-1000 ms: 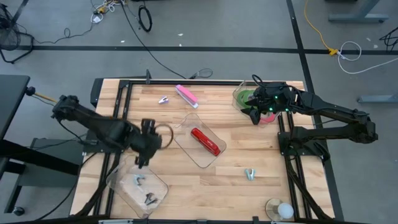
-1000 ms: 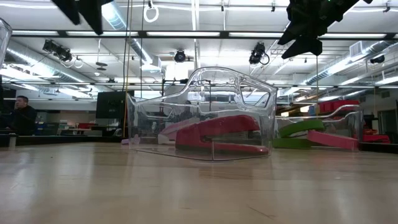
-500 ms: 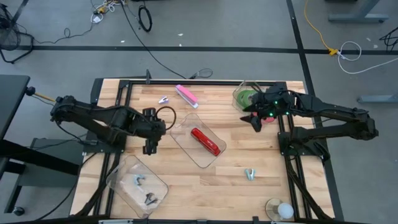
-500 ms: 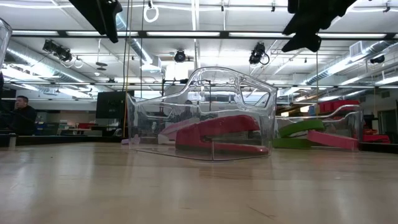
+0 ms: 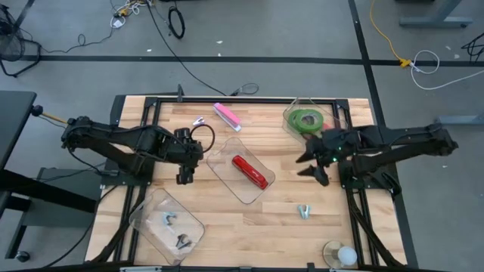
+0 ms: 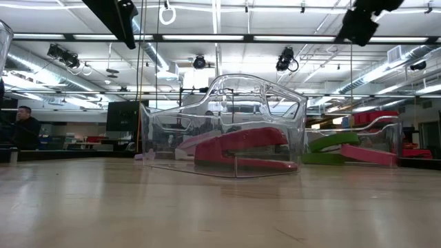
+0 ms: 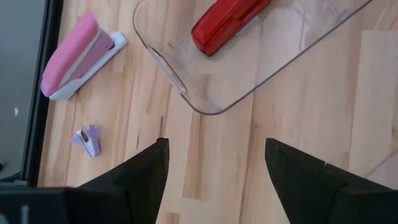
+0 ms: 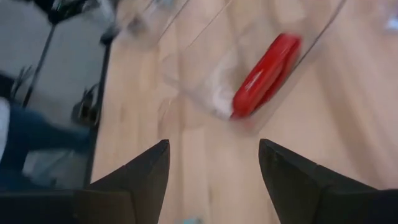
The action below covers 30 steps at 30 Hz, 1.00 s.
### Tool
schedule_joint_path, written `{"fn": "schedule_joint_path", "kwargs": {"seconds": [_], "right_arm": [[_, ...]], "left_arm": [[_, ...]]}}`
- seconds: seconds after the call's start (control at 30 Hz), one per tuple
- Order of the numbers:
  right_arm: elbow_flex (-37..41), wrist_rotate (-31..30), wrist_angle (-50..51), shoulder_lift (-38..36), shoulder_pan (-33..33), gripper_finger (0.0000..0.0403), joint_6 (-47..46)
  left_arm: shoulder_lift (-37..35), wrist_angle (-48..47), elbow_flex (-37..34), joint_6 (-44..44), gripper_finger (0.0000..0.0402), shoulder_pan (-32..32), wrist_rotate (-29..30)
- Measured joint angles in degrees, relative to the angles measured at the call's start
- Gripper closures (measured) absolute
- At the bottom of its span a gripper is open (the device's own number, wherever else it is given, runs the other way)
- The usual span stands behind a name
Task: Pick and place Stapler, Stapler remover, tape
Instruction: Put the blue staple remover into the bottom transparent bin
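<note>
Right gripper [image 5: 314,162] has swung from the tape [image 5: 305,119] bin toward 6 o'clock, fingers apart and empty like the left gripper [image 5: 182,162], tape lying at 1 o'clock, red stapler [image 5: 250,171] central; misjudged descent risks clipping the clear tray [image 5: 226,178].

The table carries two staplers, one red [image 5: 250,171] and one pink [image 5: 226,115], four staple removers [image 5: 200,121] [image 5: 304,211] [image 5: 168,220] [image 5: 182,242], three clear trays [image 5: 227,155] [image 5: 147,208] [image 5: 290,113], and two visible green tape rings [image 5: 306,120].
</note>
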State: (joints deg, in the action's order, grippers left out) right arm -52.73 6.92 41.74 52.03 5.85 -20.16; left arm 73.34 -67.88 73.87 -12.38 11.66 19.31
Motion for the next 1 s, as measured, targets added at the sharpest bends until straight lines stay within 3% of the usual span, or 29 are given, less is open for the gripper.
{"fn": "schedule_joint_path", "kwargs": {"seconds": [0.3, 0.47, 0.63, 1.0], "right_arm": [[0.0, 0.0, 7.8, 0.4, 10.7, 0.0158, -0.1], [0.0, -0.1, 10.3, 2.2, 15.6, 0.0158, 4.4], [0.0, 0.0, 10.3, 5.8, 19.1, 0.0158, 12.4], [0.0, 0.0, 10.9, 15.1, 24.1, 0.0158, 39.2]], "left_arm": [[0.0, 0.4, 0.0, -0.5, 0.0136, 0.0, 0.5], [0.0, 0.4, 0.0, -0.4, 0.0136, 0.0, 0.7], [0.0, 0.4, 0.0, -0.4, 0.0136, 0.0, 1.6], [0.0, 0.4, 0.0, -0.4, 0.0136, 0.0, 1.7]]}}
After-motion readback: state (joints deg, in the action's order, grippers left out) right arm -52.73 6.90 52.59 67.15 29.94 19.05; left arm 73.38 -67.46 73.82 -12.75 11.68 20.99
